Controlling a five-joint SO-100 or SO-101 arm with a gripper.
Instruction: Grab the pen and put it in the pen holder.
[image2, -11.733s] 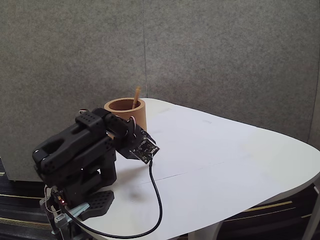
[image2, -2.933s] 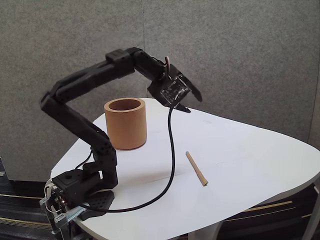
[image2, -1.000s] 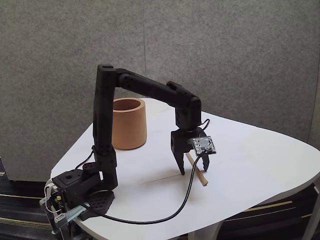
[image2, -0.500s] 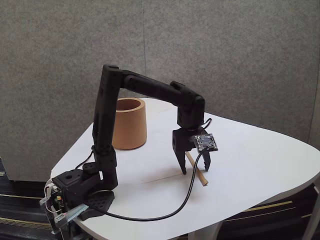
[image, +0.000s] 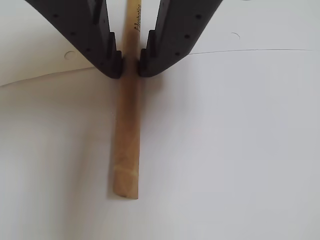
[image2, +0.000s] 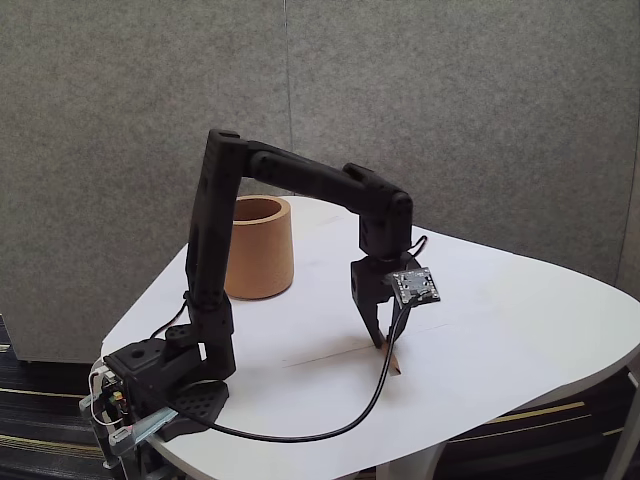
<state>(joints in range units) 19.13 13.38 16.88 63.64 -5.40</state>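
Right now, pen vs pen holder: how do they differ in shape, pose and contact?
The pen is a thin straight stick; the pen holder is a wide, thick-walled cup. The pen lies flat on the table; the pen holder stands upright, mouth up. The gripper has its fingers closed against the pen; the pen holder stands apart, untouched. Both are tan-brown.

White bench (image2: 500, 300), rounded edge, matte top, faint seam line across surface. Pen holder (image2: 258, 248) upright on far left part in fixed view, well apart from pen. Pen (image: 127, 120) flat on bench top, tan, blunt end toward camera in wrist view; jaws down at bench level, one on each side of pen. Black arm base (image2: 165, 375) at near left corner. Black cable (image2: 330, 425) looped along front of bench.
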